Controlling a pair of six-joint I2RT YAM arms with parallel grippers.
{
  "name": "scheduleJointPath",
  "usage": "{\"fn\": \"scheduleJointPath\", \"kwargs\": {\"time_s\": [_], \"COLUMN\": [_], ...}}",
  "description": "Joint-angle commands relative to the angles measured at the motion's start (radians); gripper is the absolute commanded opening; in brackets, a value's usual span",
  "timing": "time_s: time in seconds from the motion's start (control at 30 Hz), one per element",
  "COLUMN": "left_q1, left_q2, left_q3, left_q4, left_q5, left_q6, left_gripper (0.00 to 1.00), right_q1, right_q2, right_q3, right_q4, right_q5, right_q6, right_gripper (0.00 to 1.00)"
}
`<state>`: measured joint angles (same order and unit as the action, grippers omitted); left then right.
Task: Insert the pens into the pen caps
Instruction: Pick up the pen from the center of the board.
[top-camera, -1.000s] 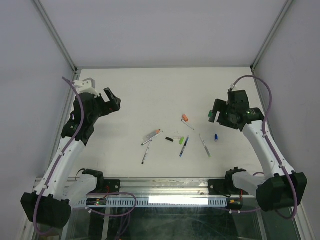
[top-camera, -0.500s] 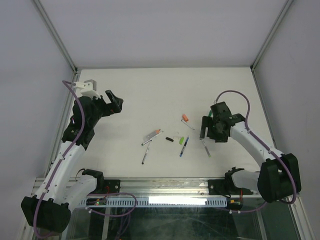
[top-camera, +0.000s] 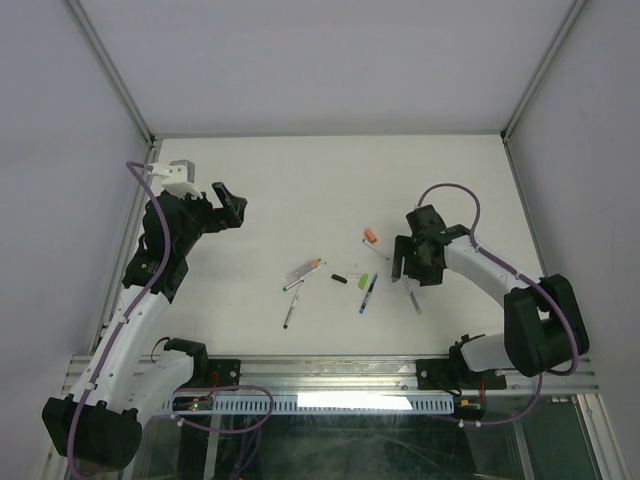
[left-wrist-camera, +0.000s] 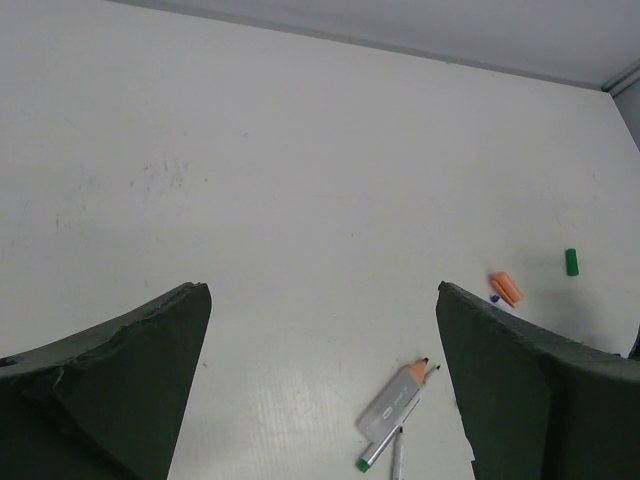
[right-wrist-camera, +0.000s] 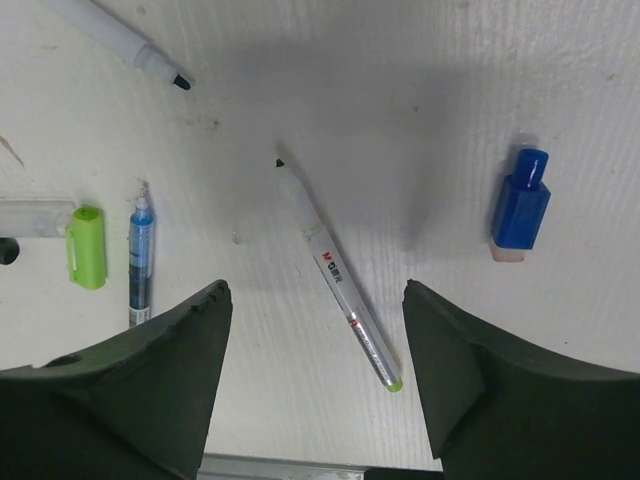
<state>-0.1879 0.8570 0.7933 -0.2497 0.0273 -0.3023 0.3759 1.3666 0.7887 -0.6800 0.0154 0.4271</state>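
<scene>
Nearest the arm bases, a pale pen with dark ends (top-camera: 289, 312) lies on the table (top-camera: 300, 180), its far end close to another pale pen. Just beyond it and to the right, the right fingers (right-wrist-camera: 120, 390) stand wide apart and hold nothing. They point down over a pale pen with a light green end (right-wrist-camera: 340, 280). In the right wrist view this pen lies slantwise in the gap between them, and neither finger touches it. A blue cap (right-wrist-camera: 520, 205) sits to its right, apart from it. To its left a blue pen (right-wrist-camera: 138, 265) and a light green cap (right-wrist-camera: 87, 247) lie side by side, with a black cap (top-camera: 339, 278) just past them. A black-tipped pen (right-wrist-camera: 120, 45) lies a little farther out, near an orange cap (top-camera: 372, 237).

Left of this cluster lies a grey pen with an orange tip (left-wrist-camera: 395, 405). The left wrist view also shows a dark green cap (left-wrist-camera: 571, 262) beyond the orange one.

Farthest back, at the left of the table, the left fingers (left-wrist-camera: 110, 390) hang above the surface. They are spread fully, empty, and well apart from every pen and cap.
</scene>
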Motion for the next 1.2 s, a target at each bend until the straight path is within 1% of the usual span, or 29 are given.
{"fn": "scheduleJointPath", "kwargs": {"time_s": [0.0,0.13,0.27,0.37,0.47,0.67,0.8,0.93,1.03,1.1,1.17], "left_q1": [0.01,0.01,0.013,0.023,0.037,0.045,0.046,0.049,0.05,0.051,0.052], "left_q2": [-0.005,0.007,0.02,0.039,0.048,0.054,0.062,0.073,0.074,0.073,0.077], "left_q3": [0.004,0.007,0.011,0.018,0.021,0.02,0.021,0.023,0.023,0.02,0.02], "left_q4": [0.063,0.064,0.063,0.062,0.06,0.065,0.065,0.065,0.065,0.065,0.065], "left_q5": [0.042,0.044,0.041,0.034,0.059,0.077,0.077,0.085,0.086,0.084,0.085], "left_q6": [0.031,0.034,0.033,0.031,0.027,0.023,0.023,0.02,0.02,0.023,0.021], "left_gripper": [0.99,0.99,0.99,0.99,0.99,0.99,0.99,0.99,0.99,0.99,0.99], "right_q1": [0.021,0.028,0.032,0.038,0.047,0.08,0.11,0.159,0.178,0.191,0.196], "right_q2": [0.023,0.053,0.081,0.1,0.1,0.09,0.091,0.101,0.109,0.113,0.117], "right_q3": [0.008,0.0,-0.018,-0.021,-0.025,-0.022,-0.014,0.004,0.015,0.027,0.034], "right_q4": [0.018,0.006,0.032,0.04,0.048,0.055,0.077,0.088,0.084,0.064,0.051], "right_q5": [0.062,0.091,0.07,0.058,0.051,0.066,0.068,0.08,0.107,0.141,0.148], "right_q6": [0.048,0.08,0.094,0.099,0.106,0.124,0.142,0.165,0.174,0.174,0.174], "right_gripper": [0.7,0.66,0.61,0.56,0.48,0.28,0.2,0.18,0.18,0.19,0.22]}}
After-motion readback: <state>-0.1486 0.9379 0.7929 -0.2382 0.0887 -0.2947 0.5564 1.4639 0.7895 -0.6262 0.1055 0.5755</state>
